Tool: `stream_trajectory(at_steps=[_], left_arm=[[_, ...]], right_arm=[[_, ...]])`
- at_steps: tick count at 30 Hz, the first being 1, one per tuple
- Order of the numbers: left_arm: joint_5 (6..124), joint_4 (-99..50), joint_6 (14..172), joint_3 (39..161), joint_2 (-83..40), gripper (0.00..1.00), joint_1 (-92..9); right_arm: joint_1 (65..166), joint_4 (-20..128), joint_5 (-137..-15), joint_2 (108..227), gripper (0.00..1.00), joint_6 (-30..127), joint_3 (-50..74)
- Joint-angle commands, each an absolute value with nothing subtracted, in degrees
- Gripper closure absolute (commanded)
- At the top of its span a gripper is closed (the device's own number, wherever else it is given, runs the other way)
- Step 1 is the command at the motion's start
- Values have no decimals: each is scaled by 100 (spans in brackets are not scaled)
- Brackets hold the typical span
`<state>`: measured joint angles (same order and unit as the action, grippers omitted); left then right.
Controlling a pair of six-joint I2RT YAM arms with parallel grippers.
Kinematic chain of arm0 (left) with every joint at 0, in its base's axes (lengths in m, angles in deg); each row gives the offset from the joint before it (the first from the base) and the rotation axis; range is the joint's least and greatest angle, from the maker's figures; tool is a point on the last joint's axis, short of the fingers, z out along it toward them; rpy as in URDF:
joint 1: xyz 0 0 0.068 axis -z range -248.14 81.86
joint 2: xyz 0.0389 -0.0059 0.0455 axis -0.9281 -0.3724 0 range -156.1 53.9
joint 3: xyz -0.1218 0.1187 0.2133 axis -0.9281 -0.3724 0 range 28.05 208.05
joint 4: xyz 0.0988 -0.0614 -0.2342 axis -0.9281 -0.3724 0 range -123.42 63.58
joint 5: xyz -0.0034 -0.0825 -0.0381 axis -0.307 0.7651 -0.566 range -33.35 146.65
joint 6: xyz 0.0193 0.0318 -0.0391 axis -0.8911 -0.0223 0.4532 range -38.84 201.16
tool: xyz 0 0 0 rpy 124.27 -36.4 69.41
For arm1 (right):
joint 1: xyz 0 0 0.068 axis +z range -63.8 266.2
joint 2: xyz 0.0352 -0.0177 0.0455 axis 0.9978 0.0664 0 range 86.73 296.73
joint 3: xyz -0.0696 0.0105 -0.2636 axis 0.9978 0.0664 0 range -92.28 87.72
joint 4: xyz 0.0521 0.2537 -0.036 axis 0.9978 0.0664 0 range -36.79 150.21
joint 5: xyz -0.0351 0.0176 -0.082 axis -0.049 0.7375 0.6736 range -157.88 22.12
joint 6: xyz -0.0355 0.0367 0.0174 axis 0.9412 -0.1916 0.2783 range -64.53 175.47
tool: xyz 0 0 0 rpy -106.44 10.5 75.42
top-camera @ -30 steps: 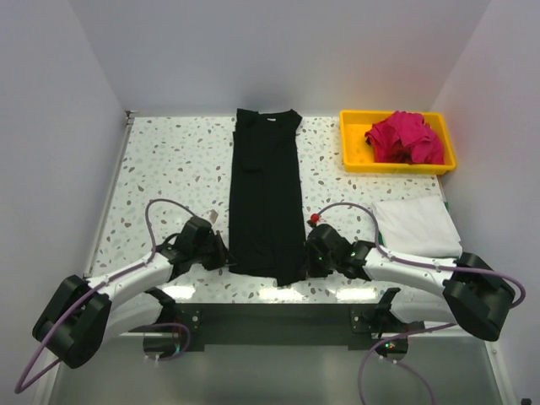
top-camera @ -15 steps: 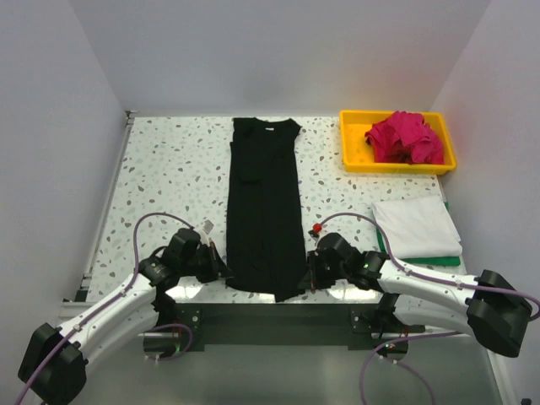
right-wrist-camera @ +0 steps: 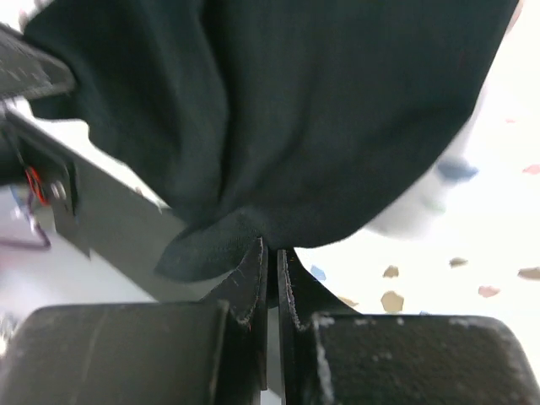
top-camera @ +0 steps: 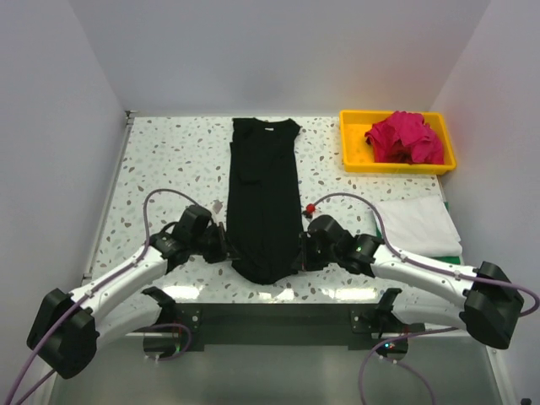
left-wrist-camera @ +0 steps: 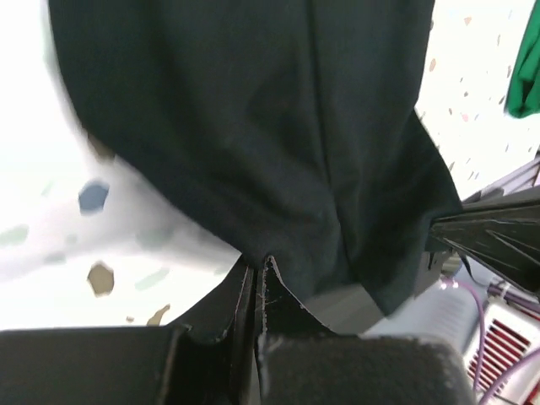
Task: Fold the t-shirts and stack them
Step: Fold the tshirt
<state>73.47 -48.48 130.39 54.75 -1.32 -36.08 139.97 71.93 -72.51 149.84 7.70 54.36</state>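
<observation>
The black t-shirt lies as a long narrow strip down the middle of the table, its collar at the far edge. My left gripper is shut on its near left corner. My right gripper is shut on its near right corner. Both hold the near hem lifted, so it sags to a point between them. A magenta t-shirt sits bunched in the yellow tray. A folded white t-shirt lies on a green one at the right.
The speckled table ends at a black front rail by the arm bases. White walls stand on the left, back and right. A small red object shows by my right wrist cable.
Both grippers have moved away from the near edge with the black shirt's hem, lifting it up the table. The hem now sags to a point between them.
</observation>
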Motion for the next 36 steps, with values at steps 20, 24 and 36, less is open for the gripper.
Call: stream_trajectory(at_steps=[20, 24, 36], left_arm=[[6781, -3275, 12431, 7779, -2493, 100, -4889], [6632, -3266, 12405, 8122, -2967, 100, -4924], [6342, -3511, 12098, 9281, -4364, 100, -5196]], right_arm=[[12390, 6595, -6455, 17391, 100, 2593, 2542], [12189, 6542, -6349, 17716, 100, 2734, 2173], [11713, 6165, -6692, 18929, 100, 2945, 1311]])
